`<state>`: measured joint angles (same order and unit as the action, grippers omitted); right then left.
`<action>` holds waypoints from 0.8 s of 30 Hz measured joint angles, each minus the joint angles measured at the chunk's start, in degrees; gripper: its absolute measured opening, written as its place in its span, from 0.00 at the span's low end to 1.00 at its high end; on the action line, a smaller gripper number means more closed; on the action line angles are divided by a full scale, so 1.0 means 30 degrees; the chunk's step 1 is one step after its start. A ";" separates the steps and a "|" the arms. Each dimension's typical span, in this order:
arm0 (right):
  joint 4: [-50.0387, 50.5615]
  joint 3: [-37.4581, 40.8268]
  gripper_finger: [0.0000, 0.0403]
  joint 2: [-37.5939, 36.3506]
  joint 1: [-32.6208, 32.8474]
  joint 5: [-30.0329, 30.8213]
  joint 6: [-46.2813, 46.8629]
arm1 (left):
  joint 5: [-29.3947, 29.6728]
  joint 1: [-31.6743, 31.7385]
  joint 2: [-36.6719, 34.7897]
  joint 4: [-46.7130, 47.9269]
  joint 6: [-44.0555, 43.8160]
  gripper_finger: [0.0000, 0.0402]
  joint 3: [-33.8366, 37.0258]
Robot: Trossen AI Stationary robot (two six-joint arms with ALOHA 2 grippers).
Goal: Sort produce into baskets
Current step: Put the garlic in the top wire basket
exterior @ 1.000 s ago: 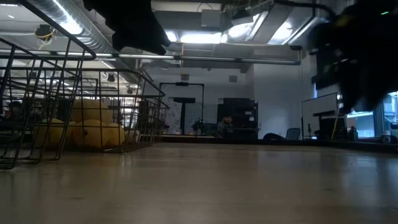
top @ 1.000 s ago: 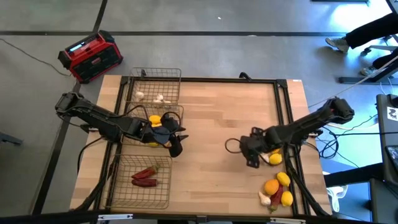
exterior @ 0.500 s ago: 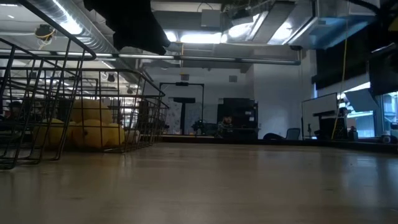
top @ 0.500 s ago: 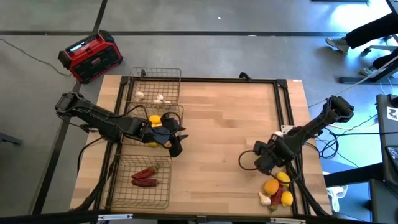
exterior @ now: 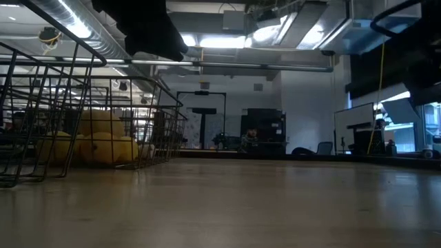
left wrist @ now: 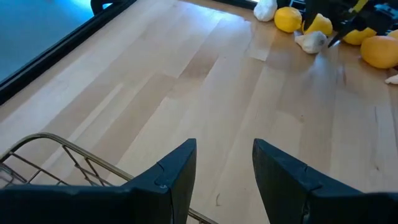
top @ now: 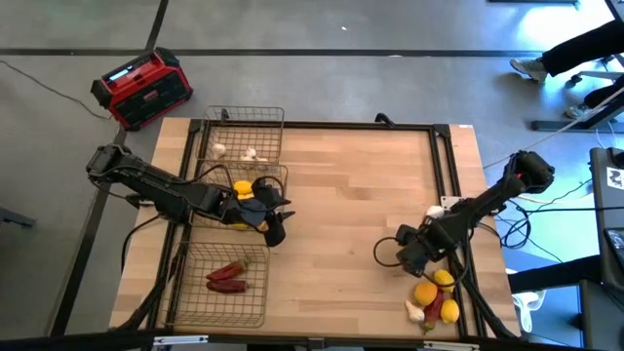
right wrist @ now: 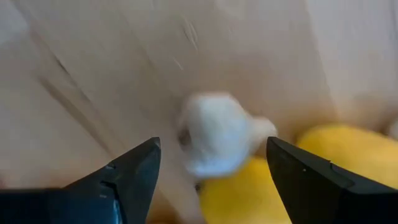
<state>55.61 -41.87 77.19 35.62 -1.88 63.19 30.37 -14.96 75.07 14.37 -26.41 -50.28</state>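
Observation:
My right gripper (top: 414, 255) points down, open, over the produce pile near the table's right front corner. In the right wrist view a whitish garlic bulb (right wrist: 217, 134) lies between its fingertips, untouched, resting against two lemons (right wrist: 249, 193). The pile also holds an orange (top: 425, 292), lemons (top: 449, 311), a garlic bulb (top: 416, 312) and a red chili (top: 432, 310). My left gripper (top: 273, 222) hangs open and holds nothing at the right rim of the middle basket (top: 283, 177). That basket holds lemons (exterior: 103, 145). The far basket (top: 278, 117) holds garlic, the near basket (top: 190, 307) red chilies.
A red-and-black box (top: 142, 88) stands on the floor beyond the table's far left corner. A dark frame rail (top: 458, 234) runs along the table's right side beside the pile. Bare wood (top: 341, 195) stretches between the baskets and the pile. A person's legs (top: 575, 49) show at the far right.
My right gripper has gone toward the table's near right corner and down, rolling its wrist. It now stands over the produce pile, still open. My left arm has kept still.

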 joint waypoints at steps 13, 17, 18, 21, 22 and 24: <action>-0.0951 0.1975 0.65 -0.0007 0.0000 0.0641 0.0865 | -0.0002 0.0036 0.0000 -0.0178 -0.0109 0.38 0.0000; -0.1251 0.1953 0.49 -0.0022 0.0000 0.1701 0.0389 | -0.0002 0.0036 0.0000 -0.0174 -0.0110 0.38 0.0000; -0.1252 0.1953 0.45 -0.0022 0.0000 0.1938 0.0286 | -0.0002 0.0036 0.0000 -0.0171 -0.0117 0.38 0.0000; -0.1491 0.1953 0.35 -0.0022 0.0000 0.2712 -0.0179 | -0.0002 0.0036 0.0000 -0.0168 -0.0066 0.38 0.0000; -0.1664 0.1950 0.33 -0.0022 0.0000 0.2936 -0.0330 | -0.0002 0.0036 0.0000 -0.0168 0.0113 0.38 0.0000; -0.2022 0.1710 0.32 -0.0017 0.0000 0.3416 -0.0837 | -0.0002 0.0036 0.0000 -0.0160 0.0903 0.38 0.0000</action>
<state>49.54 -36.74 77.14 35.62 8.37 60.68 30.37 -14.85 75.07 13.89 -23.70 -50.28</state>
